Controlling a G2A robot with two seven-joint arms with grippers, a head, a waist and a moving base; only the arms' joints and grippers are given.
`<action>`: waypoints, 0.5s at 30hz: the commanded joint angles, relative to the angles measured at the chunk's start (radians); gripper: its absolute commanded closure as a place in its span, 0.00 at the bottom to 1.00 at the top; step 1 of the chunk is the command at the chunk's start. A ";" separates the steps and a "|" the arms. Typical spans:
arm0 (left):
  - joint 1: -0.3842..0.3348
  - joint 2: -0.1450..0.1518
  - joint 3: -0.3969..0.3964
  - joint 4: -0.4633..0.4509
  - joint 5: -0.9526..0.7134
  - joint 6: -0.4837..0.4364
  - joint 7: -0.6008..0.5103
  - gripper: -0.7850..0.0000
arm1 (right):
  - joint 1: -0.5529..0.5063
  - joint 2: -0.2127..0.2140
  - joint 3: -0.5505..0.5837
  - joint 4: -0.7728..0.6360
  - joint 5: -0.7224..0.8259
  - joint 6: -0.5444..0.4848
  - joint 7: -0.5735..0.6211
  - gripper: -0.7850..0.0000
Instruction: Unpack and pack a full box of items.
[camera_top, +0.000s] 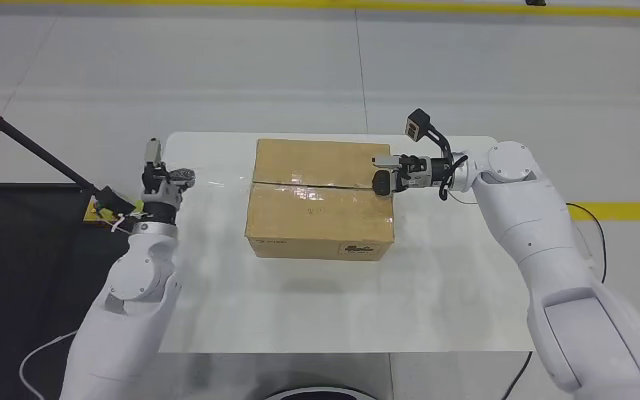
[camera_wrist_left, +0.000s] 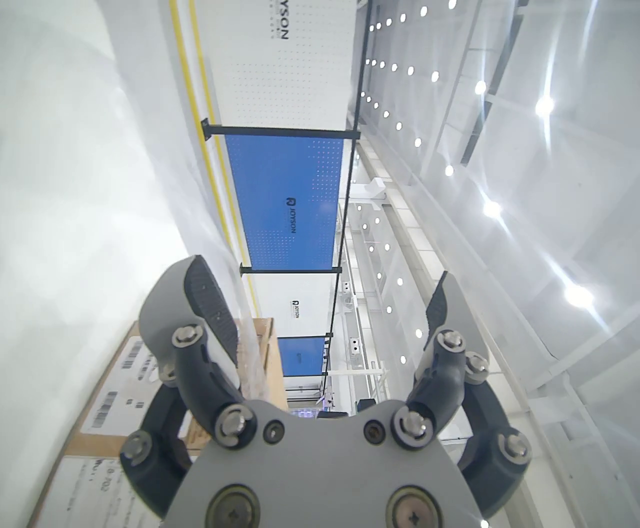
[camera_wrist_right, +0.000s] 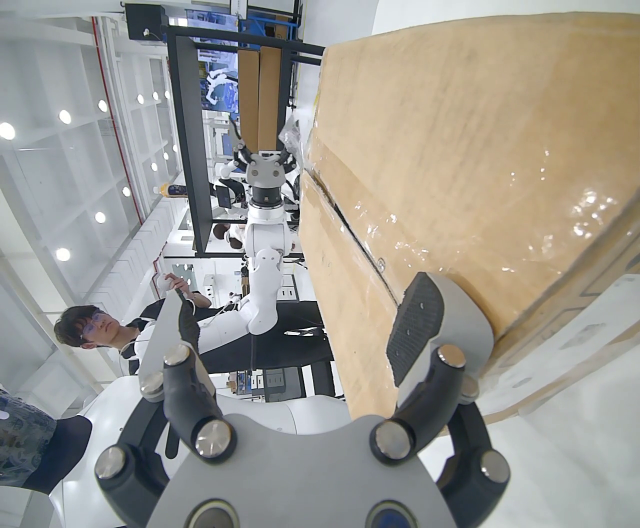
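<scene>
Right hand (camera_wrist_right: 300, 297) — wide open (empty) — at box (camera_wrist_right: 450, 150) seam

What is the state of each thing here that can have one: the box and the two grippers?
Box: flaps shut, clear tape over the seam.
Left gripper: open, holding nothing.
Right gripper: open, holding nothing, at the seam end of the box.

The table (camera_top: 450, 300) is looked down on from above in the top view. The box (camera_top: 320, 200) is seen very near from the right wrist and farther from the left wrist, from opposite sides.
</scene>
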 joint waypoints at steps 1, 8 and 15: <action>0.007 -0.002 -0.011 -0.043 0.022 -0.002 0.013 0.00 | 0.000 0.000 0.000 0.000 0.000 0.000 0.000 0.00; 0.015 -0.009 -0.017 -0.146 0.095 0.007 0.026 0.00 | -0.043 0.022 0.035 -0.083 -0.015 -0.004 -0.058 0.00; -0.018 -0.019 0.007 -0.163 0.138 0.035 0.016 0.00 | -0.100 0.063 0.103 -0.195 -0.035 -0.003 -0.077 0.00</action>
